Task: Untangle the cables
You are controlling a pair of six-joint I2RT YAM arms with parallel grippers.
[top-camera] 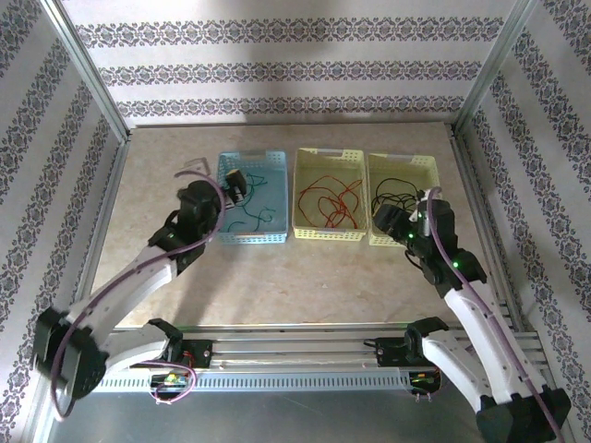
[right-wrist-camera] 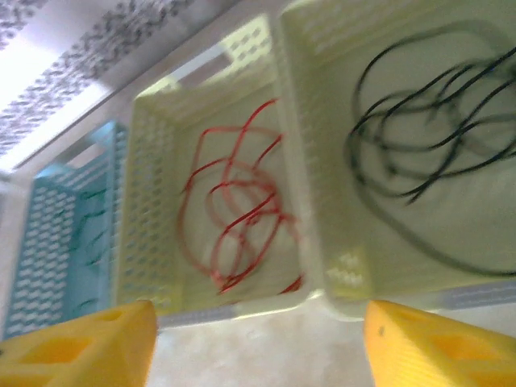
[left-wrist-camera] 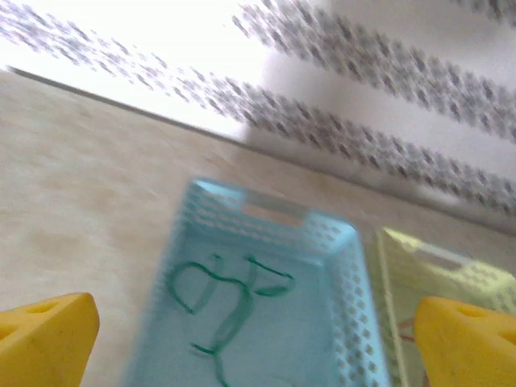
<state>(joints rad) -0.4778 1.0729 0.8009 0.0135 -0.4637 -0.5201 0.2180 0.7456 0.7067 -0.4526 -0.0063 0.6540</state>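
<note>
The left gripper (top-camera: 236, 183) stands wide, its two yellow fingers (left-wrist-camera: 44, 334) far apart with nothing between them. It hangs over the blue basket (top-camera: 254, 238). Just below and ahead of it the green cable (left-wrist-camera: 226, 298) lies in loose curls on that basket's floor, touching neither finger. The view from this wrist is blurred. To the gripper's right the middle basket (left-wrist-camera: 419, 266) stands just beside the blue one.

The right gripper (top-camera: 388, 220) is also spread wide and holds nothing, with bare table (right-wrist-camera: 266, 347) showing between its fingers (right-wrist-camera: 439, 347). It hovers at the near left corner of the right basket (top-camera: 402, 166). Ahead of it and slightly left the red cable (right-wrist-camera: 238, 218) lies coiled in the middle basket (right-wrist-camera: 145, 226). Ahead and to its right the black cable (right-wrist-camera: 419, 137) sprawls in wide loops over the floor of the right basket (right-wrist-camera: 310, 121). Far to its left sits the blue basket (right-wrist-camera: 48, 242).

Each cable lies alone in its own basket, the three set in a row across the table (top-camera: 305, 277). Beyond them rises the patterned wall (top-camera: 295, 74)
</note>
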